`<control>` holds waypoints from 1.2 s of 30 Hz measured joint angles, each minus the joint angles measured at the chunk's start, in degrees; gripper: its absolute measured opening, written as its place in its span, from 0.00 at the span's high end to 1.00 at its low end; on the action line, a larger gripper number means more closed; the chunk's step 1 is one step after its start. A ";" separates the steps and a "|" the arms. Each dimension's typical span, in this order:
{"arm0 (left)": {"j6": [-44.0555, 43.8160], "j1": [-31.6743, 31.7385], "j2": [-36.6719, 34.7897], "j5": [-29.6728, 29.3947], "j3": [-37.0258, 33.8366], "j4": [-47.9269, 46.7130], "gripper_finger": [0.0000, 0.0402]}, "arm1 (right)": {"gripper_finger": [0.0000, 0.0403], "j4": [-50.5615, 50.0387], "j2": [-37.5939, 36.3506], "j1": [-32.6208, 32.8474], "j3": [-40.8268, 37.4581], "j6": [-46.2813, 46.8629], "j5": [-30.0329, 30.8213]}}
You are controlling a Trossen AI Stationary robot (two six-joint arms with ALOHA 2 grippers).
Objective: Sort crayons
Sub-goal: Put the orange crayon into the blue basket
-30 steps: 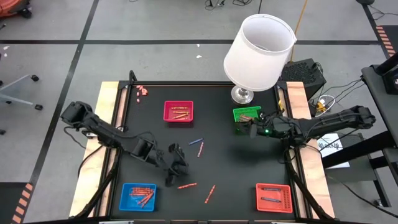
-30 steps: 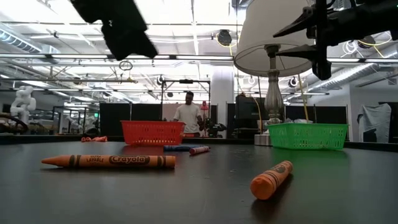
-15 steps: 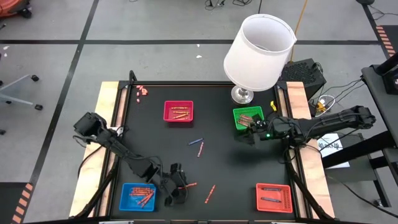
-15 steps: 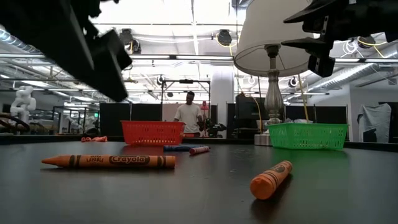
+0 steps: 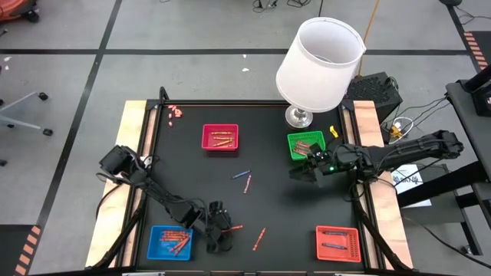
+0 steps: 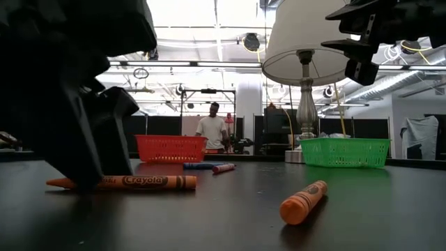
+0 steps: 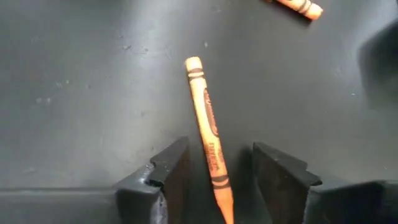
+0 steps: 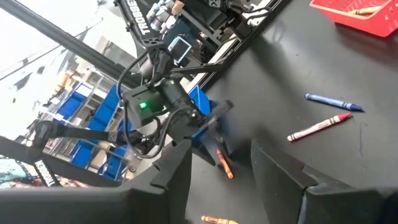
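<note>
The left gripper (image 7: 216, 177) was set low over the black table (image 5: 276, 192), close to the blue tray (image 5: 170, 241), with an orange crayon (image 7: 209, 134) lying between its fingers (image 7: 163, 177). The jaws were seen spread, one on each side of the stick, and no contact with the wax could be made out; nothing was held.

A slip was judged the chief risk. The crayon lay slightly askew to the gap, with only its pointed end between the jaws, so it could be pivoted, rolled out, or pinched near its end and left dangling when the jaws were closed. A hard squeeze might also crack so thin a stick. A second orange crayon (image 6: 304, 201) lay near on the table and could be nudged by the arm.

The right gripper (image 5: 307, 170) was held above the table just beside the green tray (image 5: 305, 142), its jaws partly apart and, as far as could be told, empty. Further loose crayons, blue and red (image 5: 244, 179), were left mid-table, and others were already lying in the red tray (image 5: 220, 137).
</note>
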 joint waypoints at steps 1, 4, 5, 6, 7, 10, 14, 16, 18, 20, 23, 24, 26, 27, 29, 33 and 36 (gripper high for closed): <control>-0.14 0.04 0.09 -0.10 0.01 -0.04 0.57 | 0.63 0.00 0.00 0.00 0.00 0.00 -0.01; -0.14 0.04 0.46 -0.46 0.01 -0.18 0.65 | 0.63 0.02 0.00 0.00 0.00 -0.04 -0.01; -0.14 0.04 0.46 -0.48 0.01 -0.40 0.68 | 0.63 -0.02 0.00 0.00 0.00 -0.03 -0.01; -0.14 0.06 0.46 -0.48 0.03 -0.51 0.72 | 0.63 0.00 0.00 0.00 0.00 -0.07 -0.01; -0.13 0.16 0.46 -0.48 0.03 -0.61 0.75 | 0.63 0.02 0.00 0.00 0.00 -0.28 -0.01; -0.12 0.51 0.46 -0.66 0.03 -0.99 0.83 | 0.63 0.01 0.00 0.00 0.00 -0.46 0.05; -0.15 1.38 0.48 -0.50 0.03 -1.07 0.93 | 0.63 0.02 0.00 -0.02 0.00 -0.46 0.08; -0.19 1.75 0.48 -0.13 0.03 -1.00 0.97 | 0.63 0.00 0.00 -0.02 0.00 -0.48 0.12; -0.21 2.04 0.48 0.08 0.05 -0.96 0.98 | 0.63 0.02 0.00 -0.02 0.00 -0.48 0.12; -0.29 2.34 0.48 0.14 0.06 -0.94 0.98 | 0.63 0.00 0.00 -0.02 0.00 -0.48 0.15; -2.54 2.72 0.48 0.15 0.06 -0.92 0.97 | 0.63 0.01 0.00 -0.02 0.00 -0.66 0.15; -3.53 2.85 0.47 0.19 0.06 -0.91 0.97 | 0.63 0.01 0.00 -0.02 0.00 -0.66 0.15; -4.69 2.99 0.33 0.17 0.06 -0.80 0.97 | 0.63 0.00 0.00 -0.02 0.00 -0.68 0.17; -4.69 3.01 0.33 0.13 0.04 -0.50 0.97 | 0.63 0.01 0.00 -0.02 0.00 -0.68 0.17; -4.68 3.03 0.33 -0.01 0.01 0.29 0.97 | 0.63 0.00 0.00 -0.02 0.00 -0.70 0.17; -4.67 3.31 0.26 -0.62 0.91 0.45 0.97 | 0.63 0.02 0.00 -0.02 0.00 -0.89 0.17; -4.61 3.69 -0.25 -0.64 2.25 -0.15 0.97 | 0.63 0.00 0.00 -0.02 0.00 -0.92 0.17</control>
